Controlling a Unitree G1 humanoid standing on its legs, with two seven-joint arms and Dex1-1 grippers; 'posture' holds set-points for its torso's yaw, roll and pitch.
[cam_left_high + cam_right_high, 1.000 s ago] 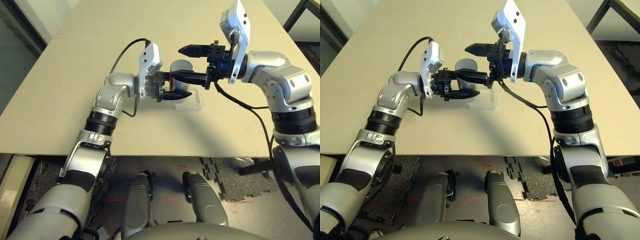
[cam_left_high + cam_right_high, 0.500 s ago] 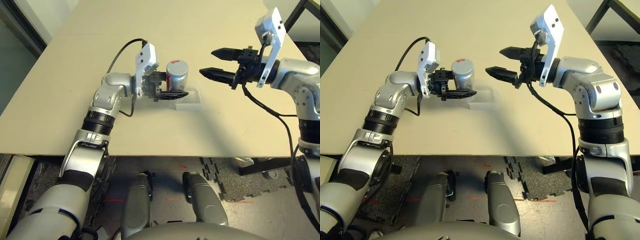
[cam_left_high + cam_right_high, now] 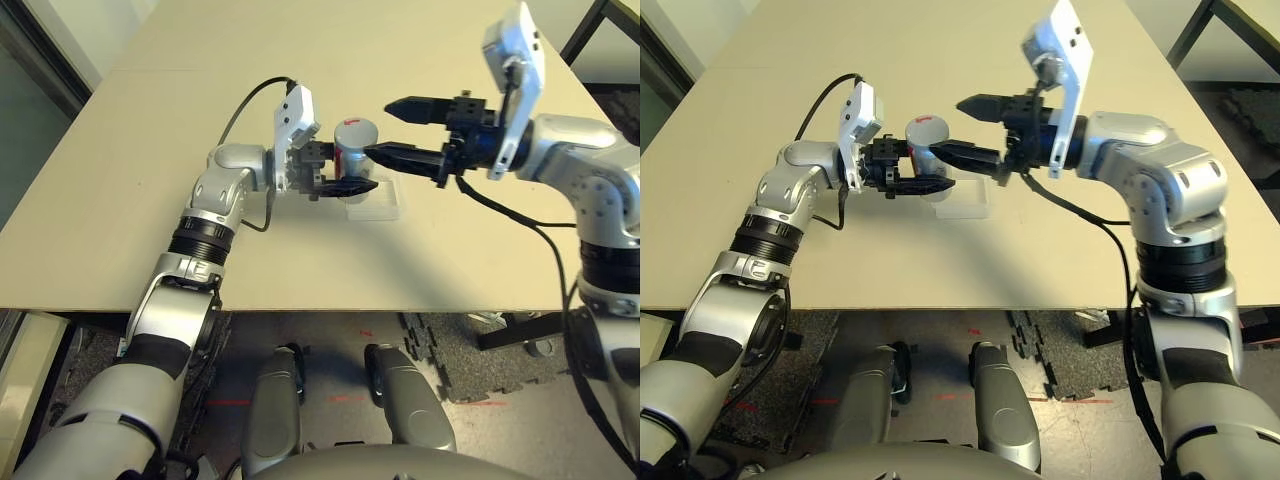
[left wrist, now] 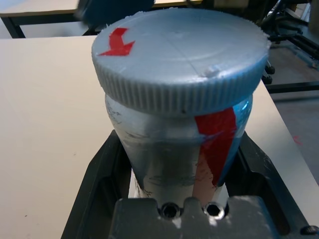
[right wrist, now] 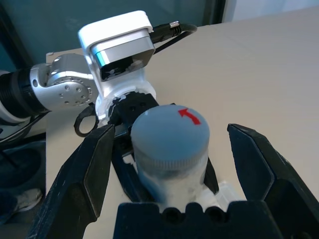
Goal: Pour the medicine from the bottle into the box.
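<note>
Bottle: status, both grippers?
Left gripper shut on bottle, upright over the box. Cap on. Right gripper open, fingers just short of cap, not clamped. Nothing in the way.

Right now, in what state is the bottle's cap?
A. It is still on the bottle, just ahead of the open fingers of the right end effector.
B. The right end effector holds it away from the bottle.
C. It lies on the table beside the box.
A: the cap sits on the bottle that the left end effector holds, and the right end effector is open just short of it.
</note>
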